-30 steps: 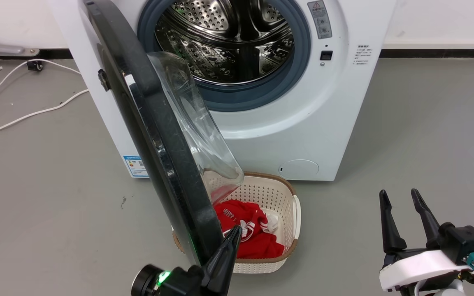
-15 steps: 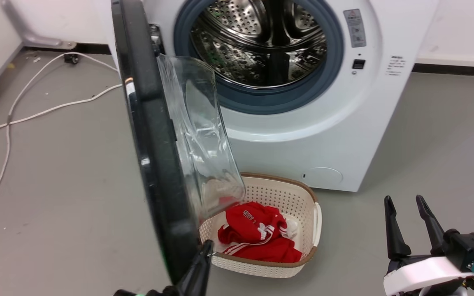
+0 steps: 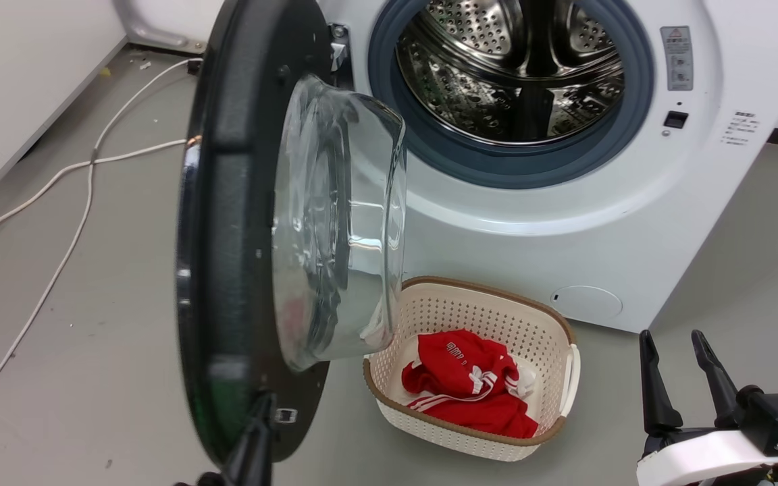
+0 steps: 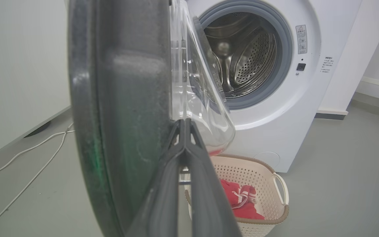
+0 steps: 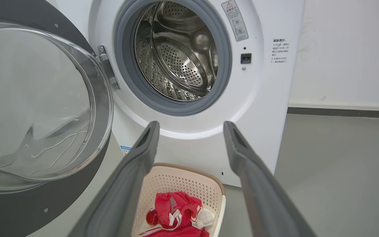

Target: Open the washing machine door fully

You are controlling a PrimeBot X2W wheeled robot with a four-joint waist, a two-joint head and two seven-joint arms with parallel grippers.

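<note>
The washing machine door [image 3: 227, 202] is a black disc with a bulging clear glass bowl [image 3: 342, 223]. It stands swung out to the left of the white machine [image 3: 564, 236], its inner face turned toward the steel drum [image 3: 517, 67]. My left gripper [image 3: 261, 412] rises at the door's lower edge. In the left wrist view this gripper [image 4: 184, 123] is shut, its tips against the door [image 4: 123, 82] beside the glass. My right gripper [image 3: 671, 337] hangs open at the lower right, away from the door [image 5: 28, 98], and holds nothing [image 5: 189, 126].
A cream basket [image 3: 483, 290] with a red garment [image 3: 470, 385] sits on the floor below the drum, right of the door. White cables [image 3: 78, 202] trail across the grey floor at left. A white wall [image 3: 17, 81] runs along the far left.
The door has swung wider to the left, showing more of its inner face, with my shut left gripper following its lower edge. The head camera has shifted. The right gripper stayed open.
</note>
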